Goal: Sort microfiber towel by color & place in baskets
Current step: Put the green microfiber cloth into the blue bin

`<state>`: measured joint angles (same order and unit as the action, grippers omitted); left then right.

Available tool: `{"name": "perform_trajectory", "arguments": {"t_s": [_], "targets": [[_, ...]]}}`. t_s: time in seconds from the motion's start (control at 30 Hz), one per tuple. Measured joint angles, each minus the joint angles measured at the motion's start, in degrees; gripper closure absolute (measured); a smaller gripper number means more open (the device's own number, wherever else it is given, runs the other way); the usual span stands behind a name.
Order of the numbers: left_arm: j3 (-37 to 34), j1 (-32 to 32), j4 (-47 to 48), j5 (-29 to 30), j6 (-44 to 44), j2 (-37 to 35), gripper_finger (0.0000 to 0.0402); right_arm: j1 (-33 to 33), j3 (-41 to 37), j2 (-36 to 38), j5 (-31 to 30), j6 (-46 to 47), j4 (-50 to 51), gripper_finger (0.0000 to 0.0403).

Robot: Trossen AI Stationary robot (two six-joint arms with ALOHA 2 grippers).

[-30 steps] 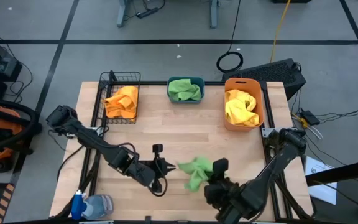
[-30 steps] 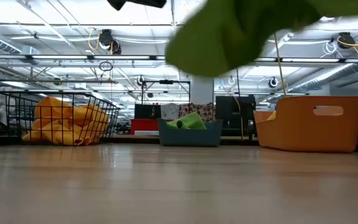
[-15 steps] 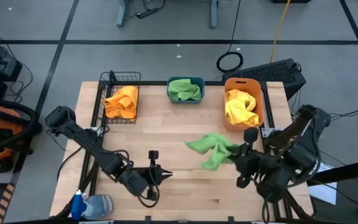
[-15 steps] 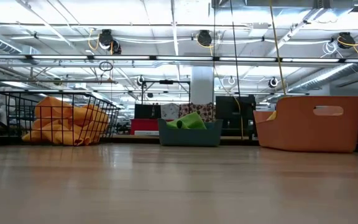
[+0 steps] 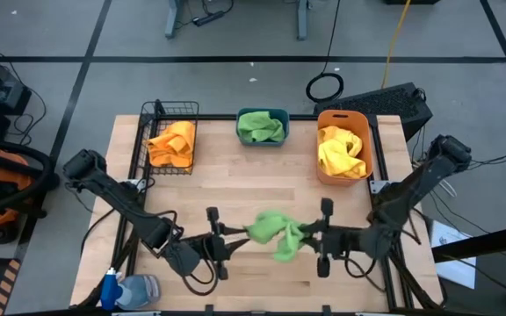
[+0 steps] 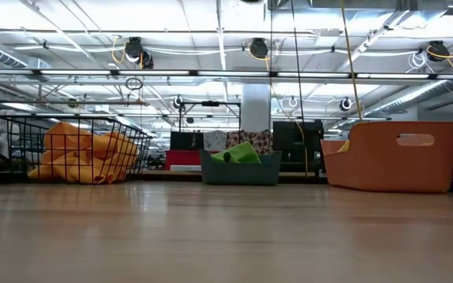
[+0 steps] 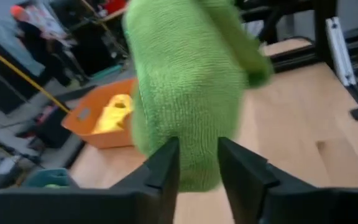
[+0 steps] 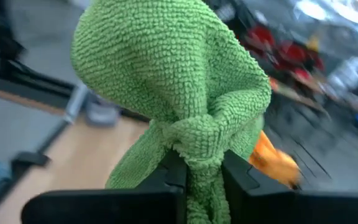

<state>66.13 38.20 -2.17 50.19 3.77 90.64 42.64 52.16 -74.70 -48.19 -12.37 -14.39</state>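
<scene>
Pinching the crumpled green microfiber towel (image 5: 273, 233) above the worktop (image 5: 235, 189), the right gripper (image 5: 310, 235) meets the left gripper (image 5: 234, 237), its jaws opening around it; next, carry it to the squat teal plastic tub (image 5: 263, 125).

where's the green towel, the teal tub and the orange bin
green towel (image 5: 274, 233), high view, middle of the bunched cloth between both grippers
teal tub (image 6: 240, 171), low view, front wall
orange bin (image 6: 384, 161), low view, front wall below the handle slot

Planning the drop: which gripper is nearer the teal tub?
Right, slightly. The right gripper sits right of and below the teal tub in the high view; the left gripper is lower-left, marginally farther.
</scene>
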Motion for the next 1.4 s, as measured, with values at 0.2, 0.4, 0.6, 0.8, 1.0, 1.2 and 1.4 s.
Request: {"name": "perform_trajectory", "arguments": {"t_s": [0.2,0.4,0.6,0.8,1.0,1.2,1.4], "targets": [[0.2,2.4,-0.2,1.6,2.9,-0.8,0.0239,-3.5,-8.8,0.0,12.4,-9.4,-19.0,0.0369],[0.2,6.8,1.6,-1.1,3.6,-0.8,0.0234,-8.5,-9.9,-0.3,22.3,-7.4,-22.0,0.0369],[1.9,12.4,-0.6,9.1,7.2,-1.0,0.0233,-11.8,-9.9,-1.8,33.0,-9.4,-23.0,0.0369],[1.8,11.6,-1.6,17.7,5.6,-1.1,0.0233,-13.9,-9.9,-6.9,40.5,-15.8,-33.9,0.0369],[0.5,7.2,-1.4,3.8,-1.3,-0.8,0.0233,-16.2,-9.8,-13.3,42.6,-21.5,-45.4,0.0369],[0.1,3.8,-1.7,1.3,-4.0,-0.3,0.0233,-17.6,-9.8,-16.2,43.0,-22.4,-49.1,0.0369],[0.1,0.0,-1.9,-7.7,-5.0,2.6,0.0215,-17.9,-9.8,-16.2,45.7,-23.1,-50.5,0.0369]]}}
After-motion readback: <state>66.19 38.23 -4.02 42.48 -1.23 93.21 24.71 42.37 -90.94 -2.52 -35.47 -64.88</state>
